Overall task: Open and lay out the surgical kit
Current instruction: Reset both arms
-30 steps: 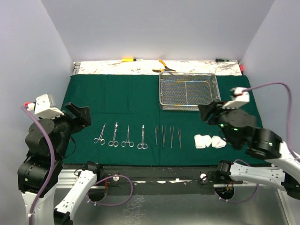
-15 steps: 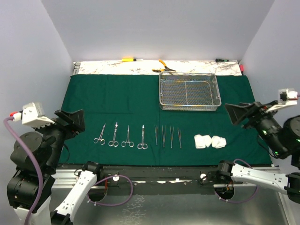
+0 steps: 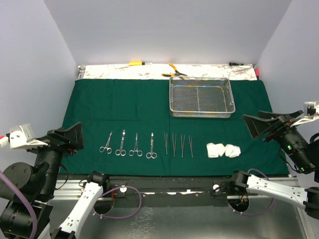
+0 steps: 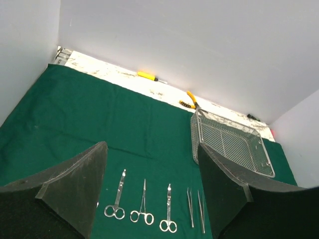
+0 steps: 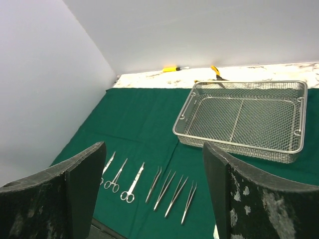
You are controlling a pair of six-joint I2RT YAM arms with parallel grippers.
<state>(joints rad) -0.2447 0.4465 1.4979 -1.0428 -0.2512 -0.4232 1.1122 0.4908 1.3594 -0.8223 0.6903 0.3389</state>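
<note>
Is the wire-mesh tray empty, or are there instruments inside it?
Empty. Only bare mesh shows inside the tray; the clamps and tweezers lie outside it on the green cloth.

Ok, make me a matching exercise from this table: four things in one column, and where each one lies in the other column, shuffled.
Things
1. rectangular wire-mesh steel tray
2. two white gauze rolls
3. four silver scissor-like clamps
4. yellow-handled pliers

Places
A. on the pale marbled strip behind the dark green cloth
B. near edge of the cloth, left of the thin silver tweezers
C. far part of the cloth, right of centre
D. near edge of the cloth, right of the tweezers

Pairs: 1-C, 2-D, 3-B, 4-A
</note>
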